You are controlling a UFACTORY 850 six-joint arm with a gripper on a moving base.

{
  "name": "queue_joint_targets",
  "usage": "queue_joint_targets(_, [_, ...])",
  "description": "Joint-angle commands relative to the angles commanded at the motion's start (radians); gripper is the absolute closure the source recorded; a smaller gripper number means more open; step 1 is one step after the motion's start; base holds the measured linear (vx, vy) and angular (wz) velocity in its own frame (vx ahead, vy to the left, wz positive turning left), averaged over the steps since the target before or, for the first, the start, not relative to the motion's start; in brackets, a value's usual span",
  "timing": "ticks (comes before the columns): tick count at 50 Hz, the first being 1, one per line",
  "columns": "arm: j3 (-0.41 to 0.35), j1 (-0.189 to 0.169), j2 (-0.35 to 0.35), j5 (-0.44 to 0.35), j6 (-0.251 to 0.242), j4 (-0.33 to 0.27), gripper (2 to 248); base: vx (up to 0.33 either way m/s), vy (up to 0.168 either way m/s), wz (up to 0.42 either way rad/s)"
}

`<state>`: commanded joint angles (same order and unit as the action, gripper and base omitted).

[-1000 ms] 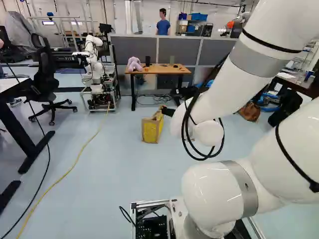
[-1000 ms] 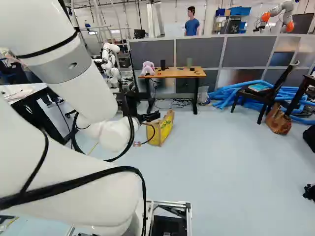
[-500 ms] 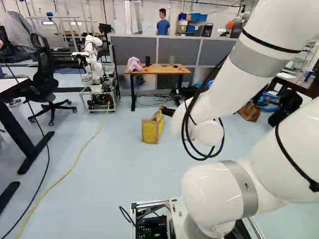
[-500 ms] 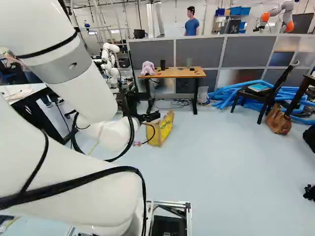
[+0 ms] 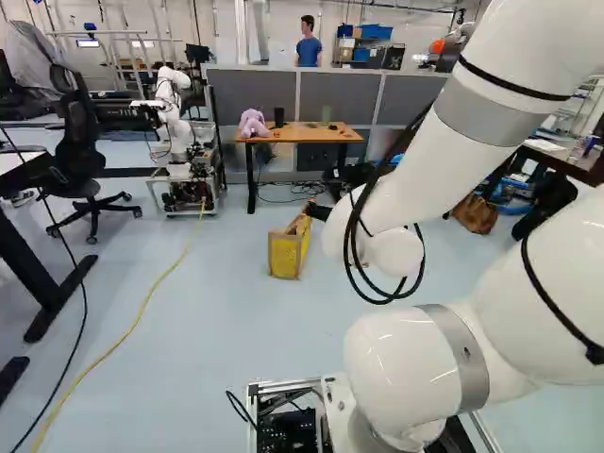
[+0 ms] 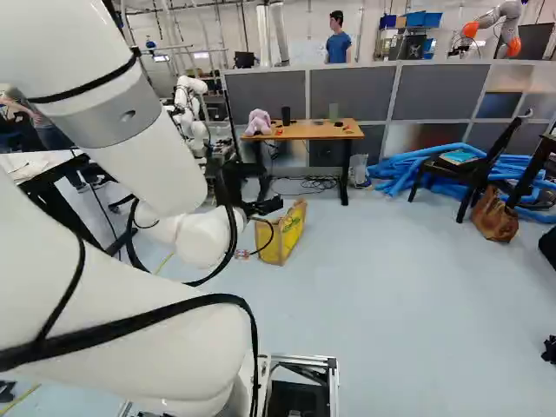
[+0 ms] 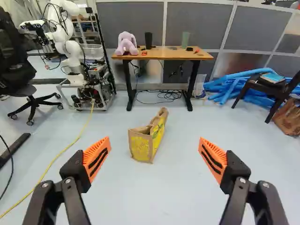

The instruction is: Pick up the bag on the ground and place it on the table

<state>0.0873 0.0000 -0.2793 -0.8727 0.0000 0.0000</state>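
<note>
Tool (image 6: 263, 208) is wide open, orange pads (image 7: 213, 159) well apart, w/ nothing held btwn them. Bag (image 7: 141, 146), yellow & brown, is upright on the floor (image 7: 180, 164), ahead of the tool & roughly in line w/ the gap btwn the fingers, touching neither. Counter (image 7: 165, 56) stands beyond the bag, in front of a grey partition (image 7: 199, 23); on it: a purple plush (image 7: 126, 43) near one end, a black cup (image 7: 148, 40), a green cup (image 7: 185, 39) & a few small bits. Cables (image 7: 169, 94) lie under it. In the R base view, R of the counter: blue tubes (image 6: 395, 174), a chair (image 6: 476, 174) w/ a book (image 6: 459, 157) on its seat, & a brown handbag (image 6: 494, 217) on the floor. Another robot (image 5: 170, 104) is L of the counter in the L base view, w/ a yellow cable (image 5: 142, 311) along the floor nearby.
</note>
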Motion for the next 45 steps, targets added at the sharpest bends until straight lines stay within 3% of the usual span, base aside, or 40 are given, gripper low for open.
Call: queue_joint_targets(45, [0.000, 0.000, 0.000, 0.000, 0.000, 0.000, 3, 0.185, 0.002, -0.015])
